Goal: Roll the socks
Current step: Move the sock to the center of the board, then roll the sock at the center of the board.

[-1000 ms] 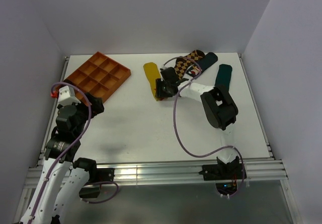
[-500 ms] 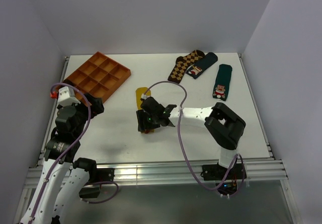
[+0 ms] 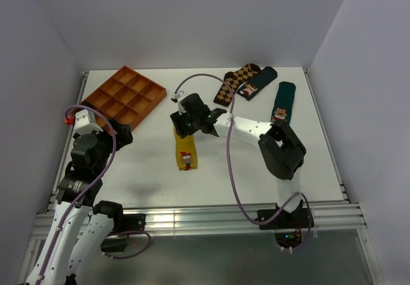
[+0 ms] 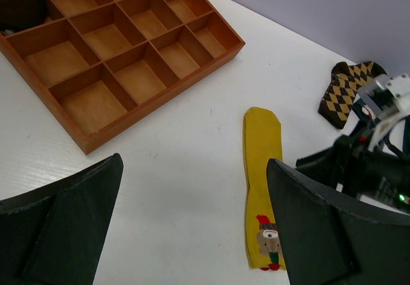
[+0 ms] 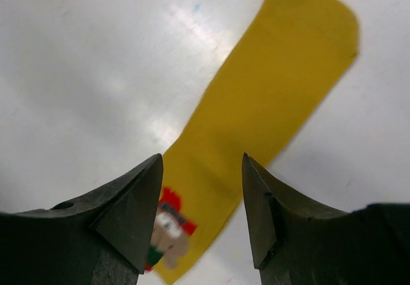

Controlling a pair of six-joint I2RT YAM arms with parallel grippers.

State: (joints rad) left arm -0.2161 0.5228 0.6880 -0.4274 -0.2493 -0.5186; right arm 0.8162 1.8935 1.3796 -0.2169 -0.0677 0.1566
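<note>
Sock (image 3: 184,150) lies flat mid-frame, seemingly ready for rolling; right gripper (image 5: 201,160) hovers released above it, left gripper (image 4: 192,234) wide, empty.

The left arm (image 3: 83,154) and right arm (image 3: 246,126) — white links, black joints — trail purple cables (image 3: 229,163).

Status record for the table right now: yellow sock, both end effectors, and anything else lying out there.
yellow sock: flat and unrolled on the table, figure at its near end
right end effector: open, over the sock, holding nothing
left end effector: open, empty, by the tray
tray: orange, far left corner
argyle sock: far side, flat
dark green sock: beside the argyle one
second dark green sock: far right, flat
rolling: not started
</note>
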